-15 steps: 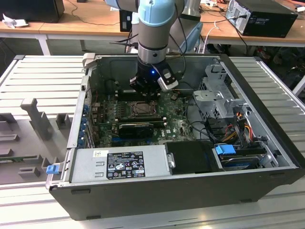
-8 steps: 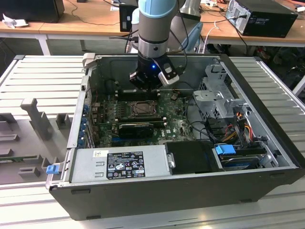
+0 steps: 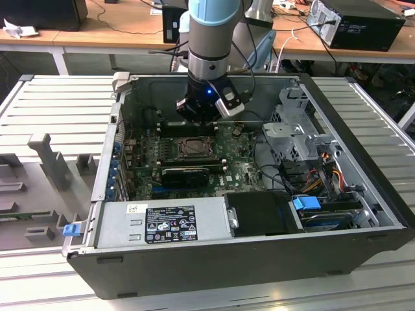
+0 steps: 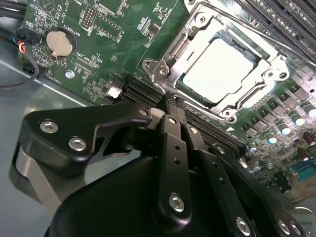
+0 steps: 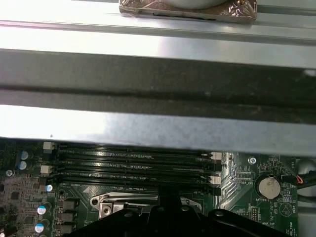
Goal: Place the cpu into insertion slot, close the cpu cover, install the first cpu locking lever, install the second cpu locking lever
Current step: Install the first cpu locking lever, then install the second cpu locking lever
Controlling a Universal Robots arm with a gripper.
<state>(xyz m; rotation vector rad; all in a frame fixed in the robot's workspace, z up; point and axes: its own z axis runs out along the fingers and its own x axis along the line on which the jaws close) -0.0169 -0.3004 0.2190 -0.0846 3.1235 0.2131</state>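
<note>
Open computer case [image 3: 363, 188] lies on slatted tabletop [image 3: 45, 103], motherboard [image 3: 243, 170] inside. Gripper [image 4: 170, 101] hovers just above board, jaws together, holding nothing, beside insertion slot [image 4: 197, 39]. Cpu [image 4: 215, 69] sits in slot, cpu cover [image 4: 276, 66] lying closed around it. Coin battery [image 4: 60, 42] near board edge.

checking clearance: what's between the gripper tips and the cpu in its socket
In the second wrist view, black slots and the silvery cpu cover's edge lie between the gripper and the cpu.
</note>
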